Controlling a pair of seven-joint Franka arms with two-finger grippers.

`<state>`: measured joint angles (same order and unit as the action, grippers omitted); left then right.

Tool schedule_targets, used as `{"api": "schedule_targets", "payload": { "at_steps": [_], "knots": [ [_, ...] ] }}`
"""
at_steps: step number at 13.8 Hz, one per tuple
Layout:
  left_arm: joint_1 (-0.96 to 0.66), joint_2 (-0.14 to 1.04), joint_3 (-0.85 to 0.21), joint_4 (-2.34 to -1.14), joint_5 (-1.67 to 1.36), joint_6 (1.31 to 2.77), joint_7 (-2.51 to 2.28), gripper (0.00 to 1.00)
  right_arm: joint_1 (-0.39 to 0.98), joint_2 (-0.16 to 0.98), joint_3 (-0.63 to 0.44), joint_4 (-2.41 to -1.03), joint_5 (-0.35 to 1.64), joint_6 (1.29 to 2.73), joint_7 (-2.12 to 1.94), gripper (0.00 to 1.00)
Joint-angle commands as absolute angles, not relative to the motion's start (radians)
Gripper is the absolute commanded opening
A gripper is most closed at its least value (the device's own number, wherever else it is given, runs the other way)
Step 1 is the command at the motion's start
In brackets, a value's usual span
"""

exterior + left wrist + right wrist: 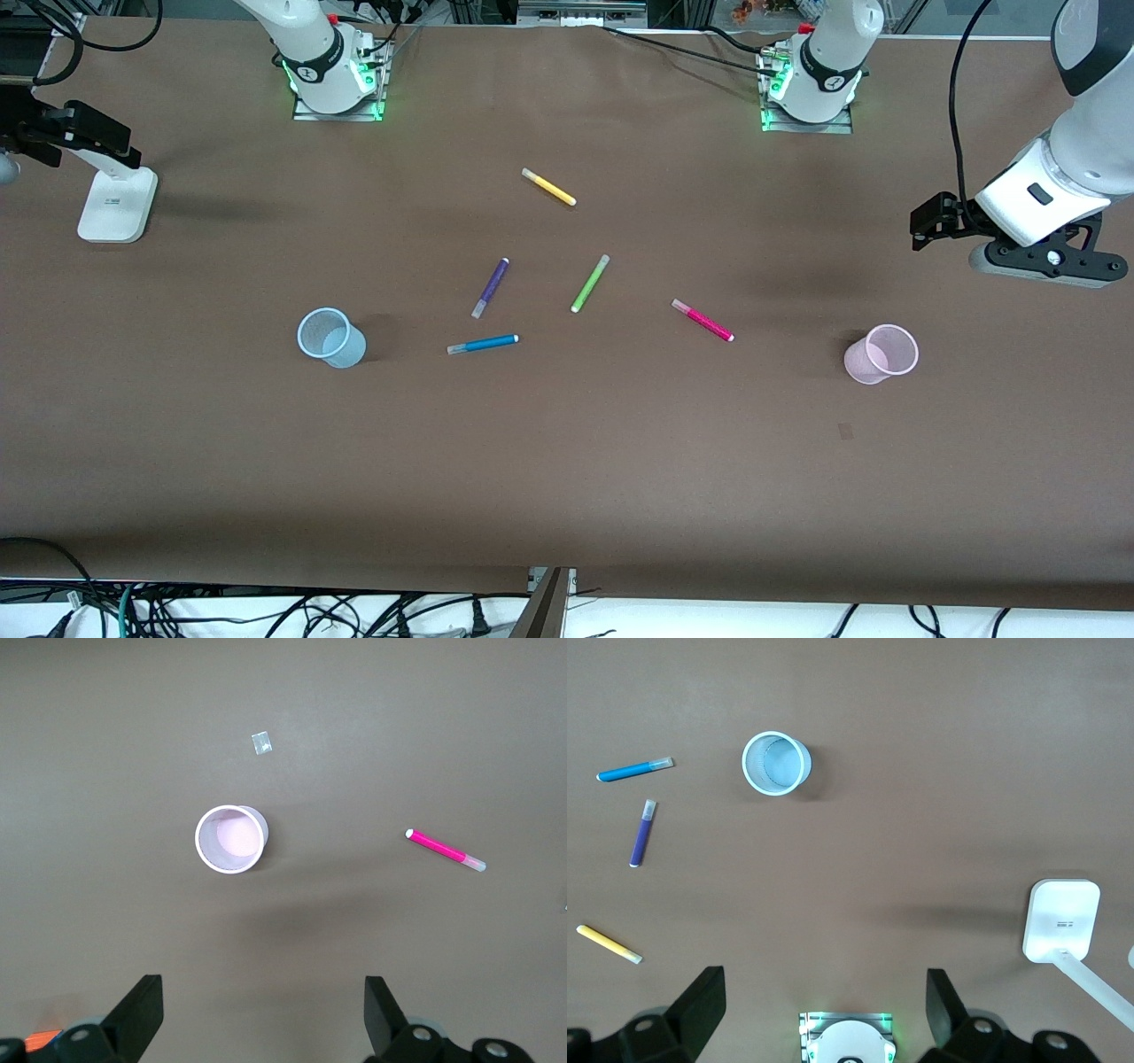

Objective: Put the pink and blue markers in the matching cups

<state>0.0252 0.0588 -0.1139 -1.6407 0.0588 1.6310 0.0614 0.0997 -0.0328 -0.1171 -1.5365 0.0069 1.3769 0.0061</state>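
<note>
A: Marker positions?
B: Slim magenta-pink felt-tip marker (702, 320) lies flat right of frame centre; bright blue felt-tip marker (483, 344) flat left of centre. Both on the brown worktop (567, 461).
A: Cups?
B: Translucent pale pink plastic cup (880, 354) upright centre-right, translucent pale blue plastic cup (330, 337) upright centre-left. Both well apart from their markers.
A: Tools?
B: Left tool (257, 1014) at right edge, fingers apart, holding nothing. Right tool (824, 1010) at upper left edge, also apart.

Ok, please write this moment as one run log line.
pink marker, blue marker: on table, uncupped | pink cup, blue cup: upright, empty | left gripper, right gripper: open, waiting
</note>
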Motion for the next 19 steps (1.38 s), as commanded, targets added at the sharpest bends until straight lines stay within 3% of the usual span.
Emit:
{"api": "schedule_targets", "payload": {
  "at_steps": [1, 19],
  "knots": [
    [0.028, 0.069, -0.113, -1.624, 0.058, 1.615, 0.067, 1.0, 0.08, -0.043, -0.097, -1.552, 0.002, 1.39, 0.015, 1.0],
    [0.018, 0.071, -0.12, -1.617, 0.057, 1.578, 0.002, 1.0, 0.081, -0.035, -0.092, -1.623, -0.008, 1.424, 0.003, 1.0]
  ]
}}
